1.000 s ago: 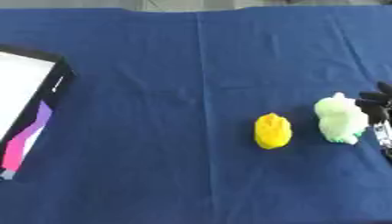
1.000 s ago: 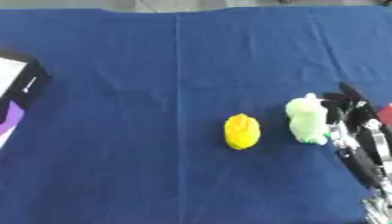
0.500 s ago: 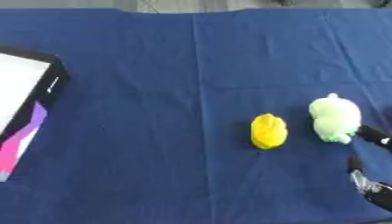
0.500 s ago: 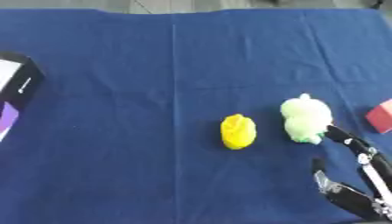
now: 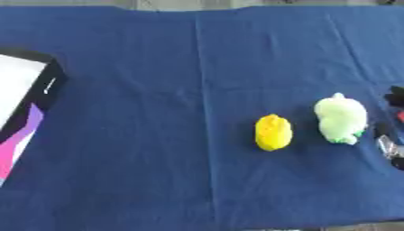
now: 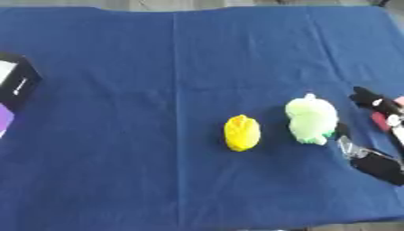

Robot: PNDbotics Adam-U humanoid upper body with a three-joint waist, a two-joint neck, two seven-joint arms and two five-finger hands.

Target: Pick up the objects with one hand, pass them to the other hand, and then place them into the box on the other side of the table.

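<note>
Blue cloth covers the whole table, with the box cut off at its far left edge. At the right edge the right hand lies low with fingers spread open, partly hiding a pink thing. Green toy sits just left of the fingers, yellow toy further left.

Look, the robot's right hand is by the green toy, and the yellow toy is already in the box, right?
Not quite. The yellow toy lies on the blue cloth beside the green toy, far from the box; the left eye view shows this. The right hand is by the green toy.
</note>
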